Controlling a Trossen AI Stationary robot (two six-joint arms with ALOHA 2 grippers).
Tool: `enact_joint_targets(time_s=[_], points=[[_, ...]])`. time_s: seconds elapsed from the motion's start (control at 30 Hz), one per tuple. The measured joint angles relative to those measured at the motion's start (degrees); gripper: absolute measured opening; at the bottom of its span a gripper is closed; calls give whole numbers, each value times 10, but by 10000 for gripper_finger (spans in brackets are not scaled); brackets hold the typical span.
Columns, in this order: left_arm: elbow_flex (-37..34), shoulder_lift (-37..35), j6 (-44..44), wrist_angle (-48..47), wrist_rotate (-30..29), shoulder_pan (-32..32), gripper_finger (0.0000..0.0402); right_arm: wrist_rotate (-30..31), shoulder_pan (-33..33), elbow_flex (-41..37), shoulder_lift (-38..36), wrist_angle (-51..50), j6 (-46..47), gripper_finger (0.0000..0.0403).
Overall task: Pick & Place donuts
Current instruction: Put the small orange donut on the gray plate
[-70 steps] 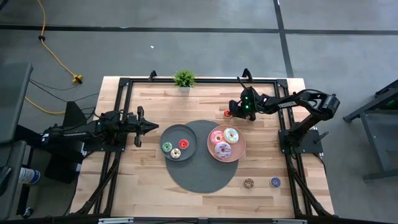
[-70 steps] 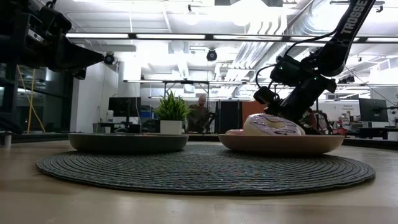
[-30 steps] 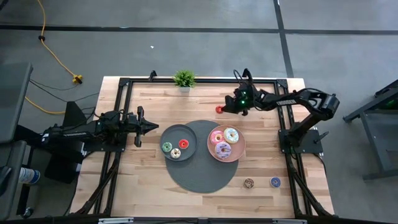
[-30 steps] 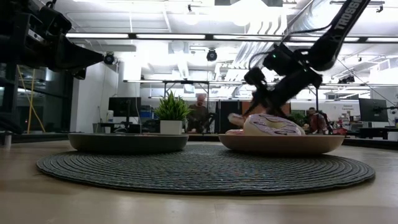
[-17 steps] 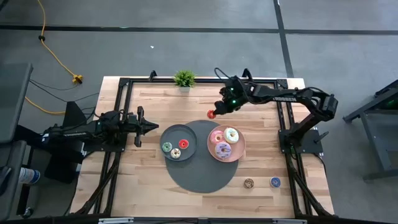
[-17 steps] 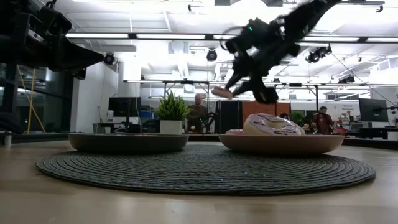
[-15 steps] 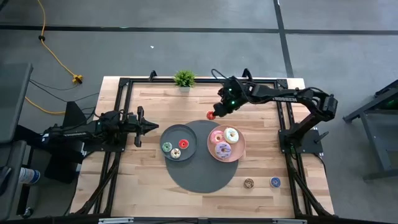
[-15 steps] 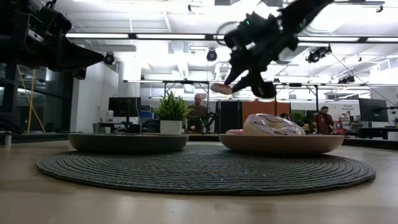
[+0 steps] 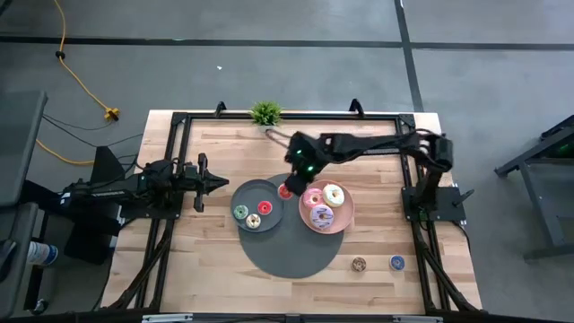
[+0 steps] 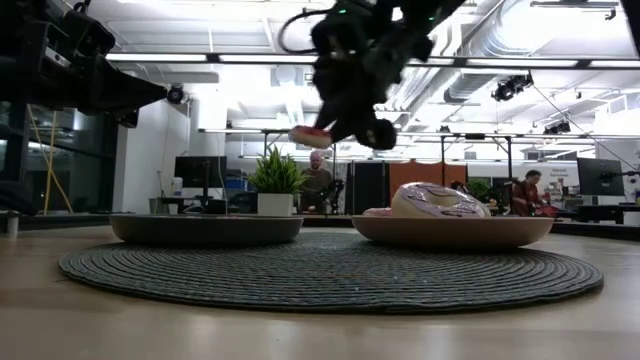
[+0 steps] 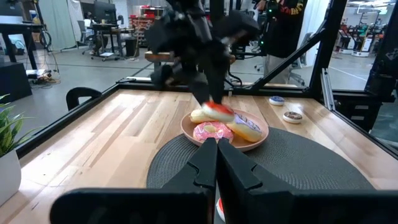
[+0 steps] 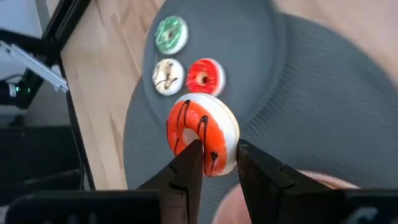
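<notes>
My right gripper (image 9: 287, 187) hovers over the mat between the two plates, shut on a tiny red donut (image 12: 202, 134) with dark stripes and a pale underside. In the low view the red donut (image 10: 310, 136) hangs high above the mat. The grey plate (image 9: 243, 194) carries green (image 9: 240, 212), red (image 9: 265, 207) and cream (image 9: 253, 221) tiny donuts. The pink plate (image 9: 345, 218) bears the pink (image 9: 313, 198), white (image 9: 334, 194) and purple (image 9: 321, 215) iced donuts. Brown (image 9: 359, 264) and blue (image 9: 396, 262) tiny donuts lie on the bare wood. My left gripper (image 9: 220, 183) waits shut, left of the grey plate. My right gripper pinches the striped red donut by one side of its ring (image 12: 214, 163) between its two fingers (image 12: 188, 167). It comes from above and from the table's right, slanting down. The donut is lifted clear of the mat and sits tilted beyond the fingertips.
A round dark woven mat (image 9: 291, 251) lies under both plates. A small potted plant (image 9: 265, 113) stands at the far edge. A black frame (image 9: 179, 121) rims the table. People show in the room beyond the table in the low view.
My right gripper has carried the striped red donut up off the table from the far right area, then toward the left and near side. It now hangs over the mat beside the grey plate. Its fingers have closed on the donut.
</notes>
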Motion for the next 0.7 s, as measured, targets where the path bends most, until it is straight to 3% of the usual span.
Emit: enact_joint_targets(time_s=[0.3, 0.7], points=[[0, 0, 0, 0, 0, 0, 2, -20, 23, 162, 145, -45, 4, 89], [0, 0, 0, 0, 0, 0, 2, -20, 18, 368, 287, -145, -14, 89]])
